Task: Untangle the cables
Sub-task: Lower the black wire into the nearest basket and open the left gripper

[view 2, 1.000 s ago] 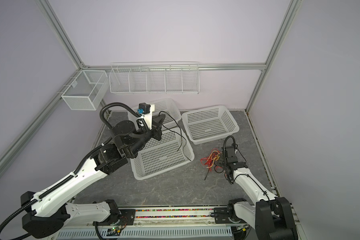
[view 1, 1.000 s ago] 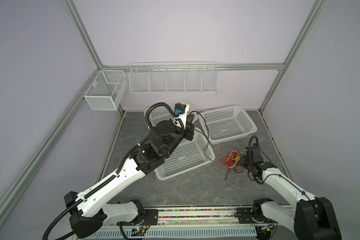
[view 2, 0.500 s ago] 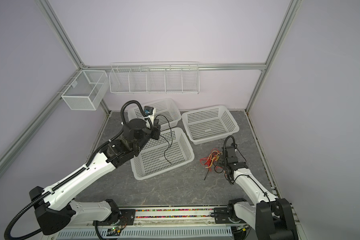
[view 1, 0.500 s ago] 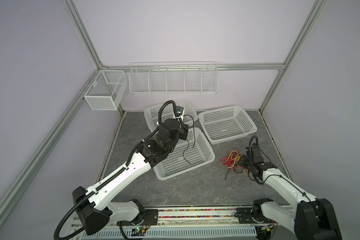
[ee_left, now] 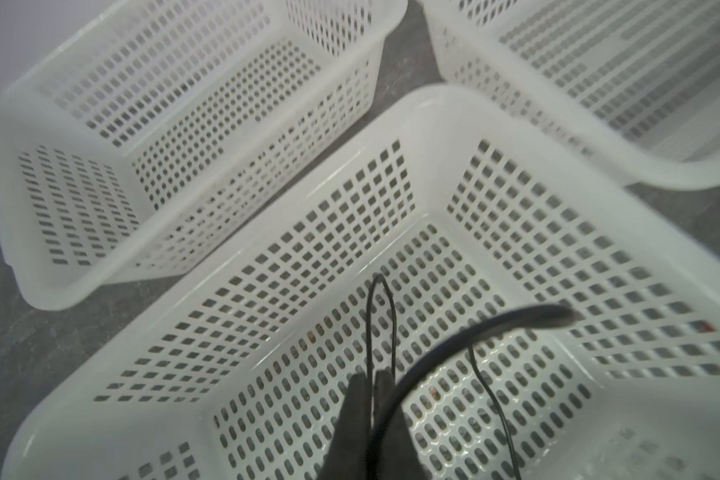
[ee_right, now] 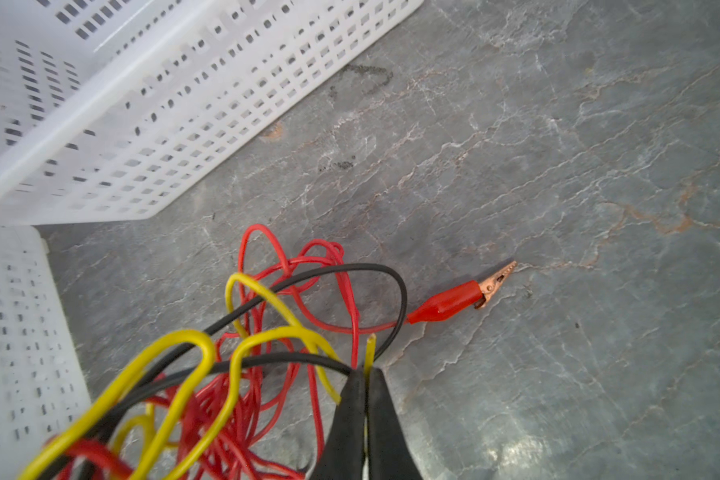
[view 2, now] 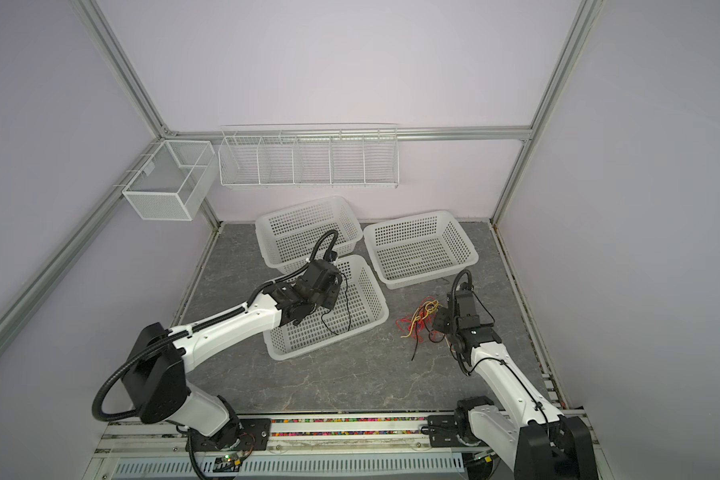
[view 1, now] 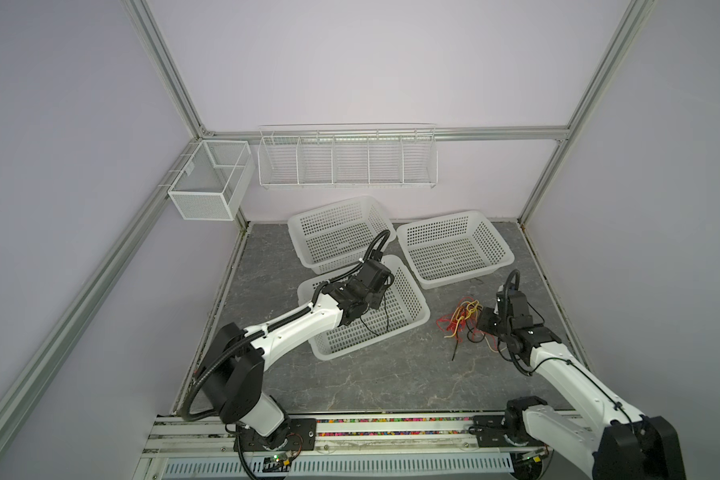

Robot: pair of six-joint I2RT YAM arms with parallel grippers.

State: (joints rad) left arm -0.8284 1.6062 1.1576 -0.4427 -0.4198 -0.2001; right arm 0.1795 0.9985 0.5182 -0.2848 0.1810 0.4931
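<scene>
A tangle of red, yellow and black cables [view 1: 461, 319] [view 2: 420, 321] lies on the grey floor right of the front basket [view 1: 424, 309]. My right gripper [view 1: 485, 328] [ee_right: 366, 376] sits low at the tangle's right edge, shut on a yellow cable [ee_right: 370, 349]; a red clip [ee_right: 458, 300] lies just beyond it. My left gripper [view 1: 378, 300] [ee_left: 373, 380] hangs over the front basket, shut on a thin black cable [ee_left: 369, 324] whose loose length [view 1: 386, 322] [view 2: 344, 318] dangles onto the basket floor.
Two more white perforated baskets stand behind, one at back left [view 1: 337, 208] and one at back right [view 1: 501, 249]. A wire rack [view 1: 348, 160] hangs on the back wall and a mesh box [view 1: 208, 183] on the left wall. The arm rail [view 1: 362, 432] runs along the front.
My left arm has swung down and forward from above the back baskets, lowering the black cable into the front basket. The right arm and the tangle have stayed put.
</scene>
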